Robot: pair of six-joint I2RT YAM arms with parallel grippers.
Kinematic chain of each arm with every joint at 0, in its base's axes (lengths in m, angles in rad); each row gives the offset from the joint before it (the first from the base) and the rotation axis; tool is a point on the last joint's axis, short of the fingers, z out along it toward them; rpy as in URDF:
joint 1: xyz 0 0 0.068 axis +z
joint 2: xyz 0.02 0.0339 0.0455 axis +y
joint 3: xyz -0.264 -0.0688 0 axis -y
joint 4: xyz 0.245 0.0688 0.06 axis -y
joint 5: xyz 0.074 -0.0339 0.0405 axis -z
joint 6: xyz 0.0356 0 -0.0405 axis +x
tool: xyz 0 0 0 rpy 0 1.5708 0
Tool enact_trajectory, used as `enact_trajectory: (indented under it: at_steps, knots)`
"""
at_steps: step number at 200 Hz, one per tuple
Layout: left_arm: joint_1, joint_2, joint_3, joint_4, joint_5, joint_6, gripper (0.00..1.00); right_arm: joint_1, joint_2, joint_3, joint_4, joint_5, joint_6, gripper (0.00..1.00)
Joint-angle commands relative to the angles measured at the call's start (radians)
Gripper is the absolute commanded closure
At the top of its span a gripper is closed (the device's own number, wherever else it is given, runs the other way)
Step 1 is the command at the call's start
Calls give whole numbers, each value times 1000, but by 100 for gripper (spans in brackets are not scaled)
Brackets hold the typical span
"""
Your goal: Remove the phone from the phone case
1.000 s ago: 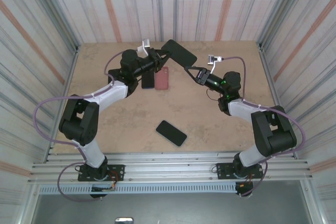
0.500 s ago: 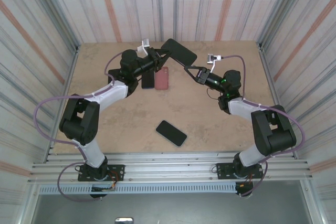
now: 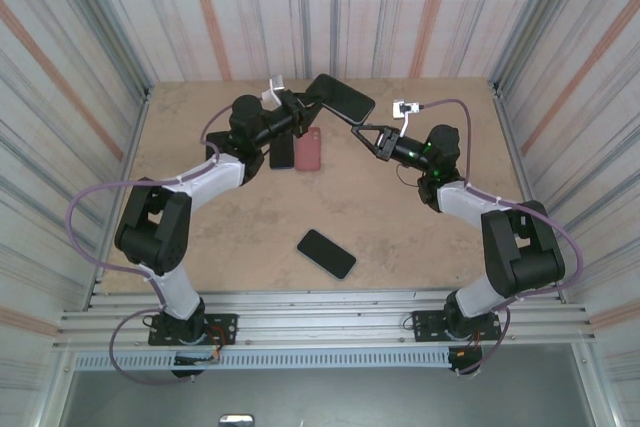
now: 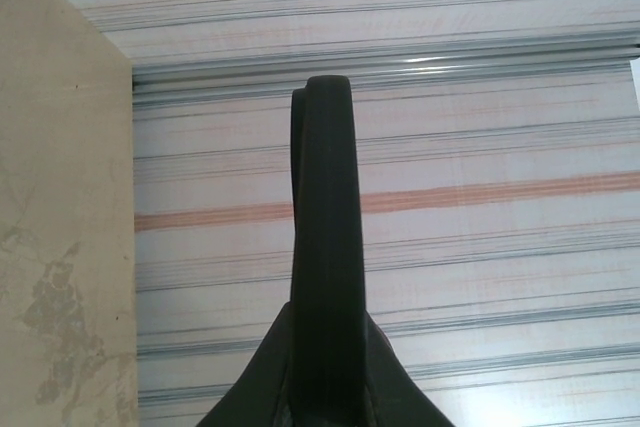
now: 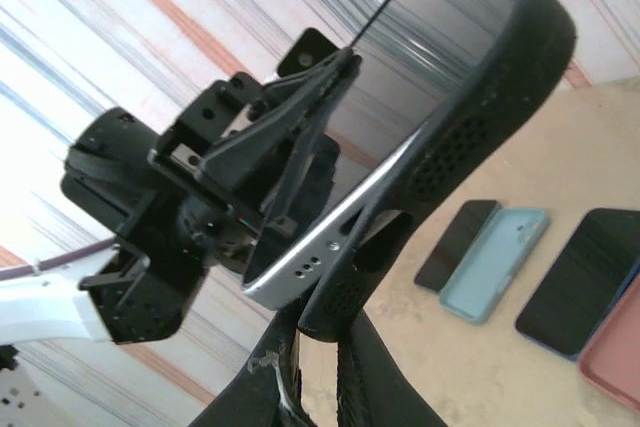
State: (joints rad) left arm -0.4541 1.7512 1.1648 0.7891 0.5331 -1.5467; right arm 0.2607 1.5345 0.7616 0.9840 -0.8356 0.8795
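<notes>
A dark phone [image 3: 340, 97] in a black perforated phone case [image 5: 480, 137] hangs above the far middle of the table. My left gripper [image 3: 316, 100] is shut on it, one finger across the screen [image 5: 440, 37]. Seen edge-on in the left wrist view, the phone [image 4: 325, 197] stands between that gripper's [image 4: 325, 347] fingers. My right gripper [image 3: 357, 128] is shut on the case's lower end [image 5: 335, 297], which stands peeled away from the phone's silver bottom edge [image 5: 310, 267]. The right gripper [image 5: 325, 332] pinches only the case.
On the table under the arms lie a pink case [image 3: 308, 150] and a black phone [image 3: 282, 152]. Another black phone [image 3: 326, 253] lies near the front middle. A light blue case [image 5: 495, 262] lies on the table beside a dark phone [image 5: 455, 244]. Striped walls enclose the table.
My right gripper has closed onto the case's lower end. The left arm has held still with the phone.
</notes>
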Motion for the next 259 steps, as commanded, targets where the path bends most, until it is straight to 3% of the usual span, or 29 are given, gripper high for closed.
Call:
enact_trajectory:
  at_steps: [1, 33, 67, 82, 109, 131, 156, 180, 202, 259]
  knots:
    - [-34, -34, 39, 141, 114, -55, 99, -27, 8, 14, -143, 64, -85, 95]
    - [-28, -42, 49, 72, 132, 25, 99, -44, 8, 2, -58, 21, -33, 90]
    - [4, -69, 97, -139, 202, 262, 99, -65, -34, 11, -110, -88, -103, 67]
    - [24, -87, 146, -320, 241, 442, 100, -62, -71, 46, -278, -157, -251, 58]
    - [38, -115, 288, -714, 277, 888, 100, -34, -147, 146, -749, -227, -661, 46]
    - [71, -116, 322, -772, 361, 1055, 100, -14, -180, 200, -985, -181, -909, 41]
    - [104, -129, 305, -687, 485, 1105, 100, -4, -184, 236, -1096, -160, -1075, 40]
    - [106, -145, 338, -803, 559, 1297, 100, 23, -172, 275, -1191, -92, -1217, 39]
    - [106, -151, 358, -861, 656, 1379, 100, 54, -151, 320, -1260, -72, -1325, 40]
    - [106, -226, 319, -1027, 667, 1658, 100, 135, -102, 382, -1355, -33, -1494, 48]
